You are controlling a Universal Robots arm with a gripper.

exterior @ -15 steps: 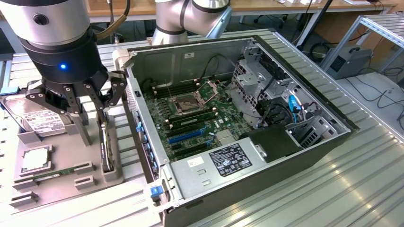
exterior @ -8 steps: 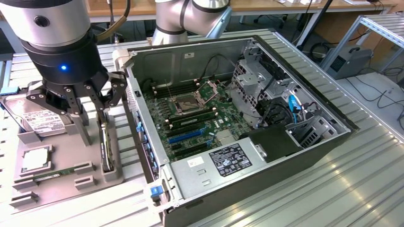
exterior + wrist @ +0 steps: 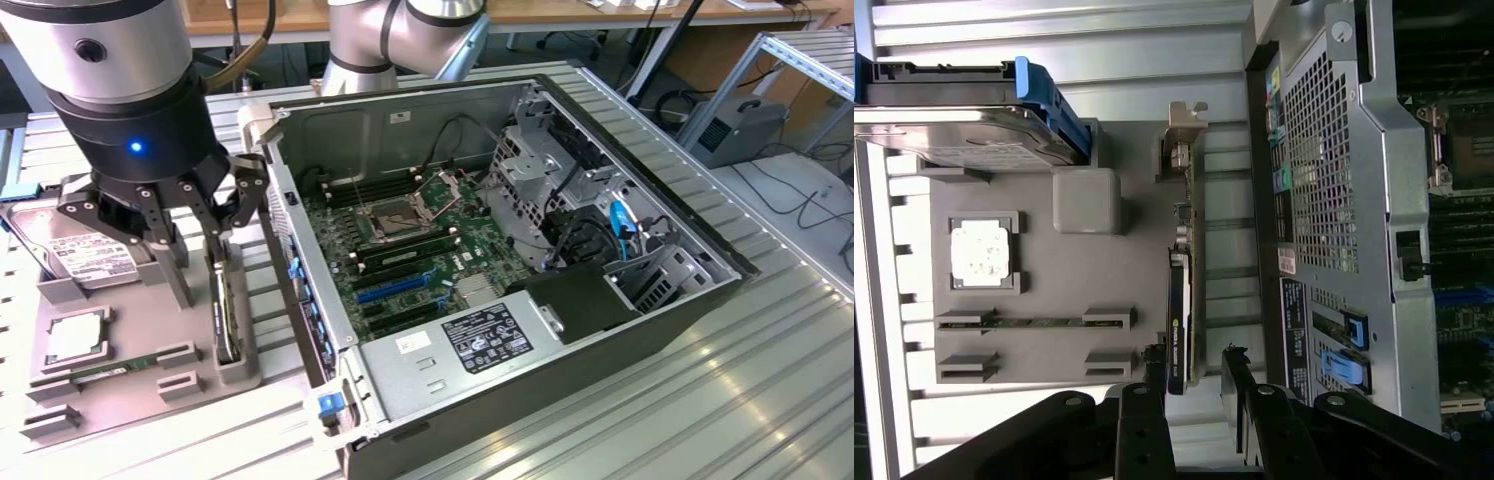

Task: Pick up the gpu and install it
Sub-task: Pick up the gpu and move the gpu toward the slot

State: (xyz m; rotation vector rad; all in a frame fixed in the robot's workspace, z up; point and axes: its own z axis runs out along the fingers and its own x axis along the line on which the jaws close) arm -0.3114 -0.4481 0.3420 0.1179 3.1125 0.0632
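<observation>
The gpu (image 3: 224, 305) is a thin black card standing on edge in a slot of the grey holder tray (image 3: 127, 405), beside the computer case. In the wrist view the gpu (image 3: 1180, 300) shows its silvery bracket at the far end. My gripper (image 3: 200, 240) hangs just above the card with its fingers spread open. In the wrist view the gripper (image 3: 1194, 368) straddles the card's near end, with the left fingertip right up against the card and a gap between the card and the right fingertip. Nothing is held.
The open computer case (image 3: 641, 300) lies to the exterior view's right, its motherboard showing blue slots (image 3: 394, 287). The tray also holds a hard drive (image 3: 80, 252), a processor (image 3: 76, 336) and a green memory stick (image 3: 118, 368). The case's wall (image 3: 1324, 200) is close beside the card.
</observation>
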